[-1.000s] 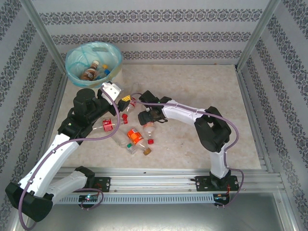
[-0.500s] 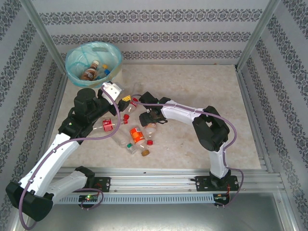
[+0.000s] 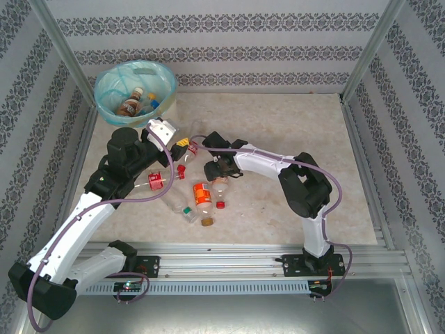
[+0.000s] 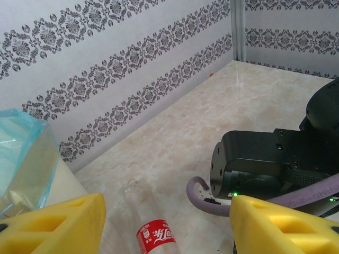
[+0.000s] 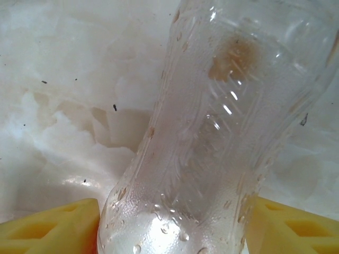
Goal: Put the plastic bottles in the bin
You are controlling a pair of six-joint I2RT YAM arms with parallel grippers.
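The bench [image 3: 278, 125] carries the bin [image 3: 169, 99] at its far left corner, with some binned bottles [image 3: 132, 103] already lying in the bag, so the task is judged partly done. The other plastic bottles [image 3: 201, 195] are scattered near the middle, between the two arms.

The right gripper [image 5: 172, 227] is set over a clear bottle [image 5: 212, 132] lying on the bench. A yellow pad [image 5: 47, 227] is seen at each side of its body, seemingly against it. Whether it is firmly clamped cannot be told. The left gripper [image 4: 167, 222] is held with its fingers apart, and a red-labelled bottle [image 4: 154, 238] is seen in the gap, touched by neither.

The step in hand is judged to be the grasp of the clear bottle. Its wall is thin, waisted and beaded with droplets, so the close should be made squarely across the body and stopped once the plastic gives slightly, since a harder squeeze could shoot it out. A straight lift is advised before any swing towards the bin, so that the neighbouring bottles and the left arm are cleared
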